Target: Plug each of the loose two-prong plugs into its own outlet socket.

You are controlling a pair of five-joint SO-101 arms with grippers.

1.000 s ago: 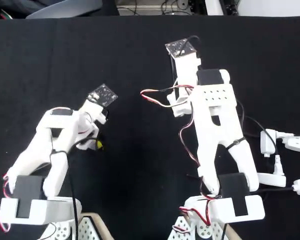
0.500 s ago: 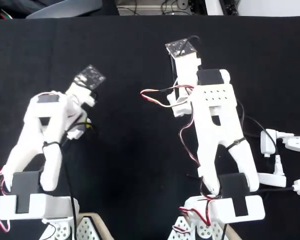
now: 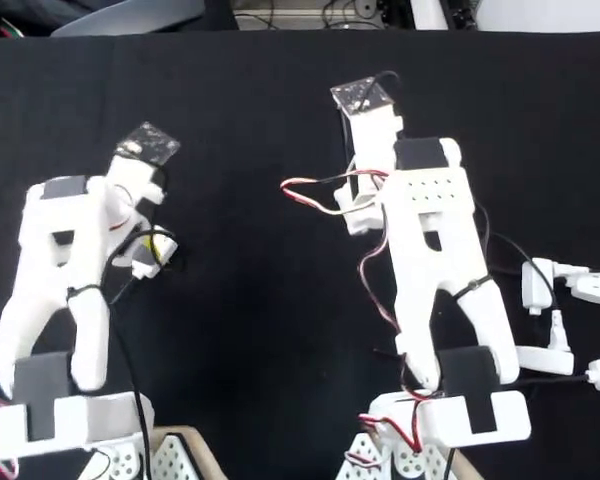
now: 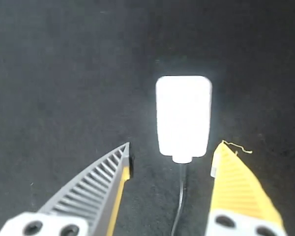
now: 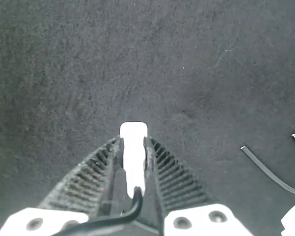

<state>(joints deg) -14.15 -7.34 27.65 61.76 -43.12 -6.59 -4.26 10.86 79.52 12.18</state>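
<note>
Plug (image 4: pixel 183 115) between left gripper (image 4: pixel 174 144) tips (jaws wide)

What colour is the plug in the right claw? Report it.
White plug, best in the right wrist view.

Work surface: a table (image 3: pixel 250 340) covered in matt black cloth, which looks fine-textured in the wrist views. Beyond its far edge runs a pale strip with dark cables (image 3: pixel 345 12) tangled along it. A grey curved shape (image 3: pixel 130 15) lies at far left, a white panel (image 3: pixel 545 12) at far right. A light wooden board corner (image 3: pixel 202 442) shows at the near edge
</note>
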